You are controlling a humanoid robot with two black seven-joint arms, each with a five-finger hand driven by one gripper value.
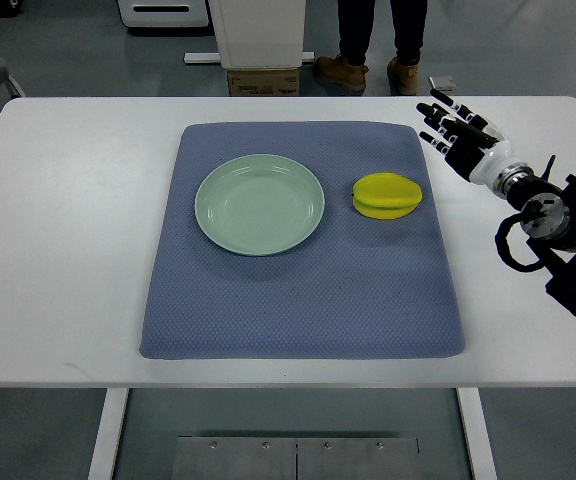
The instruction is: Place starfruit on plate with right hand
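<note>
Blue-grey fabric, a textured mat [298, 300], covers the middle of a white table [58, 250] and serves as the reference for everything else. On the mat's upper left-of-centre part sits a pale green plate [259, 204], round and shallow, with nothing in it; its whole inner surface shows bare. To the right of the plate, still on the mat and near the mat's right edge, lies the yellow starfruit [387, 196], resting on its side with its ridges running roughly left to right. A clear strip of mat separates the fruit from the plate's rim, so the two are near but not touching.

Beyond the mat's upper right corner, over the bare white tabletop, hangs the right hand [457, 132], black with white segments, its arm coming in from the right edge of the view with cables looped at the wrist. Its fingers are stretched out and spread, pointing toward the table's far side, and they grasp nothing. The hand is apart from the starfruit, up and to the right of it.

Past the table's far edge, above the mat, a person's boots [368, 72] and dark trouser legs stand on the grey floor beside a cardboard box [263, 81].
</note>
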